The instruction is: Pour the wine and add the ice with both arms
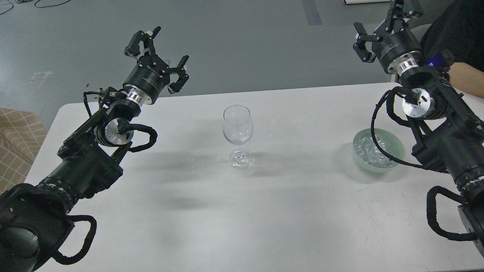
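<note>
A clear stemmed glass stands upright mid-table with a trace of clear liquid at the bottom of its bowl; no stream of wine shows. The ice is a heap of small clear cubes in a pale green bowl at the right. My left gripper is open and empty, raised over the table's far left edge, well left of the glass. My right gripper is open and empty, raised beyond the far right edge, above and behind the bowl. My right arm's cable crosses in front of the bowl.
The white table has its far edge just under both grippers. A person's bare forearm rests at the far right corner. A tan checked seat stands beside the table's left end.
</note>
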Motion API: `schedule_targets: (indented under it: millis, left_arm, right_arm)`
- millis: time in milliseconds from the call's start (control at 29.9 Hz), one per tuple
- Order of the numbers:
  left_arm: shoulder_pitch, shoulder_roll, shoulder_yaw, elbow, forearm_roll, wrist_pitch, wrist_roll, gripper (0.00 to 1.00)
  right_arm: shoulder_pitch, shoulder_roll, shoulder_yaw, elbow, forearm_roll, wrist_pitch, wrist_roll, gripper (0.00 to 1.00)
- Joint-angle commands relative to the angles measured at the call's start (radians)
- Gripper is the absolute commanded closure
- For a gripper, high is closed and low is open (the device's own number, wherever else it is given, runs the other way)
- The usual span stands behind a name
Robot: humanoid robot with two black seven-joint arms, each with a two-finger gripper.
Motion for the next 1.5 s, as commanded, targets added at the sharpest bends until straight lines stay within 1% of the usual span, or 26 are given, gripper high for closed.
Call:
schedule_targets:
  millis: [0,301,936,1170,1237,1304,1337,1404,1471]
  left_arm:
    - [0.000,0.001,0.000,0.000,0.000,0.000,0.004,0.01]
    - [-0.003,0.001,0.004,-0.003,0.002,0.000,-0.008,0.02]
    - [-0.005,0.006,0.004,-0.017,0.006,0.000,-0.005,0.01]
    - [-0.005,0.010,-0.016,-0.017,0.000,0.000,-0.002,0.01]
    - [-0.005,0.009,-0.016,-0.017,0.000,0.025,0.006,0.01]
    - [-0.005,0.009,-0.018,-0.017,0.000,0.044,0.000,0.01]
    - [-0.005,0.010,-0.023,-0.018,-0.001,0.039,-0.006,0.01]
    - [-0.003,0.012,-0.035,-0.027,-0.004,0.004,-0.009,0.01]
    - [-0.002,0.014,-0.039,-0.038,-0.009,0.000,-0.008,0.01]
  right_arm:
    - [0.000,-0.001,0.000,0.001,0.000,0.000,0.000,0.00]
    - [0.005,-0.001,0.000,0.006,0.000,0.000,-0.001,0.00]
    - [0.005,-0.001,-0.002,0.006,0.000,-0.004,-0.001,0.00]
    - [0.002,0.000,-0.002,0.006,0.000,-0.004,-0.001,0.00]
    - [0.002,0.000,-0.002,0.006,0.000,-0.006,-0.001,0.00]
    - [0.002,0.000,-0.002,0.006,0.000,-0.006,-0.001,0.00]
    - [0.000,0.000,-0.002,0.006,0.000,-0.006,-0.001,0.00]
    - [0.000,0.000,-0.002,0.006,0.000,-0.006,-0.001,0.00]
    - [0.002,0.000,-0.002,0.006,0.000,-0.006,-0.001,0.00]
